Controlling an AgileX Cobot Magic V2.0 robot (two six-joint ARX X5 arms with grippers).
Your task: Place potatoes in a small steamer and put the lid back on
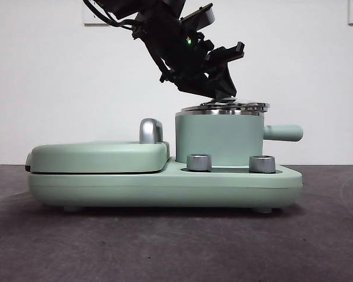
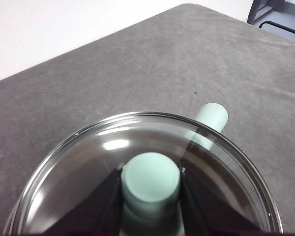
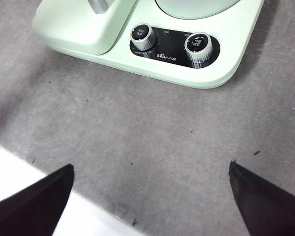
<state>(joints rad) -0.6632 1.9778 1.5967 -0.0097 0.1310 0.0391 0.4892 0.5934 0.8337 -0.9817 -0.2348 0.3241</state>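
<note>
Mint-green cooker base [image 1: 165, 185] with two steel dials [image 1: 199, 162] sits closest. Behind them stands the small steamer [image 1: 217, 138], its lid [image 2: 137, 162] resting on the rim. Left gripper [image 2: 150, 178] has both fingers [image 2: 101, 206] clamped around the lid's knob [image 2: 150, 177]. Right gripper [image 3: 150, 196] hangs wide open, clear of the base, gripping nothing.

Mint-green griddle [image 1: 100, 155], chrome handle [image 1: 150, 130], two knobs [image 1: 199, 162], grey table [image 1: 176, 247]

Front view low and level at the small steamer [image 1: 219, 138], left wrist close above its lid [image 2: 137, 172], right wrist high over table.
</note>
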